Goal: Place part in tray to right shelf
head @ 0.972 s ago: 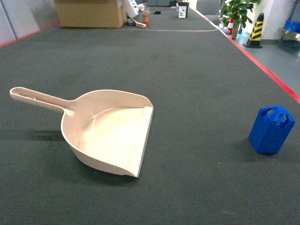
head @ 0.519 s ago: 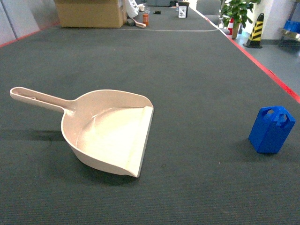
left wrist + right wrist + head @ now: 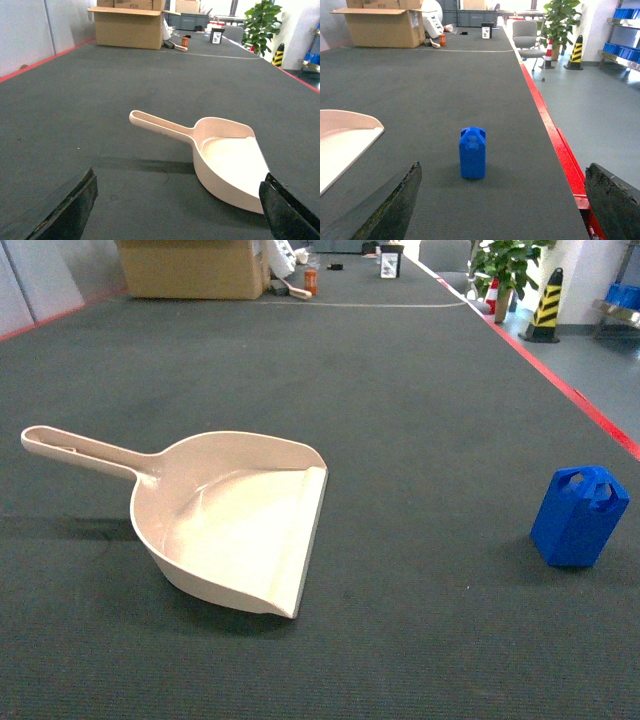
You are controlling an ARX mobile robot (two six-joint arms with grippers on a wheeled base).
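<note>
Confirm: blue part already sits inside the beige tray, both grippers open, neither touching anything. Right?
Not quite. The blue part stands upright on the dark mat, well apart from the beige tray, which holds nothing; the head view shows it. The rest holds: the left gripper and right gripper are open, touching nothing.

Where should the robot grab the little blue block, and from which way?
Probably by its two flat sides, coming down from above. The blue block stands upright and alone on the dark mat, with nothing crowding it. The right end effector is open wide, with the block some way ahead of its fingers. The notched top looks harder to grip.
</note>
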